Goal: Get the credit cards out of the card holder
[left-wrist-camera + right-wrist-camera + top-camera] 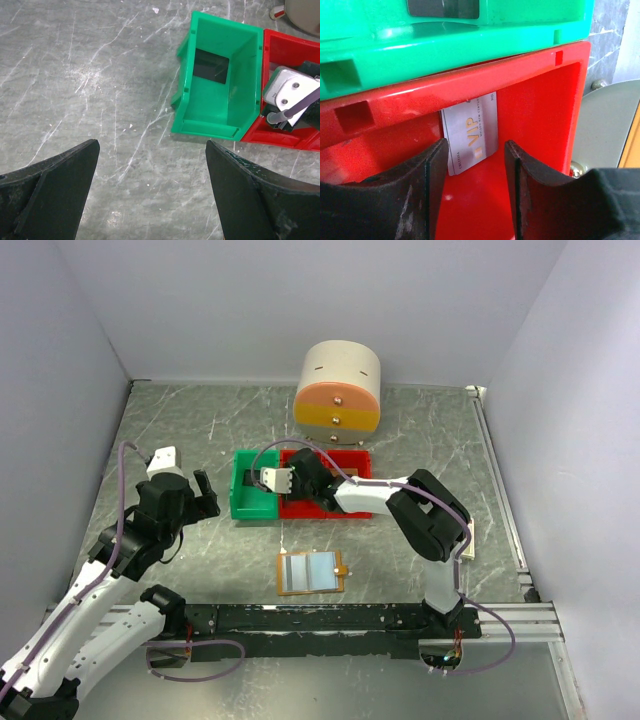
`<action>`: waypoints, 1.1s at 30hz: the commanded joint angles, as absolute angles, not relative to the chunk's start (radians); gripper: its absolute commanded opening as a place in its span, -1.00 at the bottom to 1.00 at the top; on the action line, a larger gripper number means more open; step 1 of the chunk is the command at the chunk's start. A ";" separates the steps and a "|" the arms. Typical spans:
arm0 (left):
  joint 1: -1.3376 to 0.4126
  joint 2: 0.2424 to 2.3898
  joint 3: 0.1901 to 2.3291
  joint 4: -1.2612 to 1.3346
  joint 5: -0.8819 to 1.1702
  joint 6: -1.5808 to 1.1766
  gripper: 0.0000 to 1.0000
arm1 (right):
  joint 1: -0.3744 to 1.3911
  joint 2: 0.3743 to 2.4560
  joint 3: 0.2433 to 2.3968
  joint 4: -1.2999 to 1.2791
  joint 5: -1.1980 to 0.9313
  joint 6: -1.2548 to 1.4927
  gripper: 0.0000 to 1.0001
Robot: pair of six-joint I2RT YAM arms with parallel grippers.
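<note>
R jaws apart, card (472, 132) in red bin (540, 110).

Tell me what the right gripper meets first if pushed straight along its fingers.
Probably the silver card in the red bin, which sits directly ahead of the right gripper between its open jaws. Depth is unclear.

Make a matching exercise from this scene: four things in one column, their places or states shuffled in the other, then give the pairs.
Things:
1. silver card
2. dark card
3. card holder
4. left gripper

Places or states:
A. lying open on the table, nearer the arms than both bins
B. inside the red bin
C. jaws wide open, over bare table to the left of both bins
D. inside the green bin

Pairs: 1-B, 2-D, 3-A, 4-C
</note>
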State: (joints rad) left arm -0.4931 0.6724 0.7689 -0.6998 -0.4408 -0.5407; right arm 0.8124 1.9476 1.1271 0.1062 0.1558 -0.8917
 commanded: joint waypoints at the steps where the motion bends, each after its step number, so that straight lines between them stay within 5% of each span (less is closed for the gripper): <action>1: -0.485 0.670 0.761 -0.683 -0.446 -0.527 0.99 | 0.801 1.935 1.124 0.083 0.149 -0.871 -0.01; 15: -0.483 0.676 0.762 -0.685 -0.440 -0.529 0.99 | 0.800 1.631 1.017 0.280 0.085 -0.561 0.06; 20: -0.482 0.671 0.758 -0.679 -0.437 -0.532 0.99 | 0.800 1.443 0.921 0.281 0.143 -0.144 0.27; 24: -0.477 0.689 0.775 -0.718 -0.485 -0.569 0.99 | 0.800 1.321 0.933 0.063 0.211 0.227 0.23; 33: -0.465 0.761 0.780 -0.709 -0.434 -0.562 0.99 | 0.802 1.137 0.732 -0.021 0.039 0.620 0.30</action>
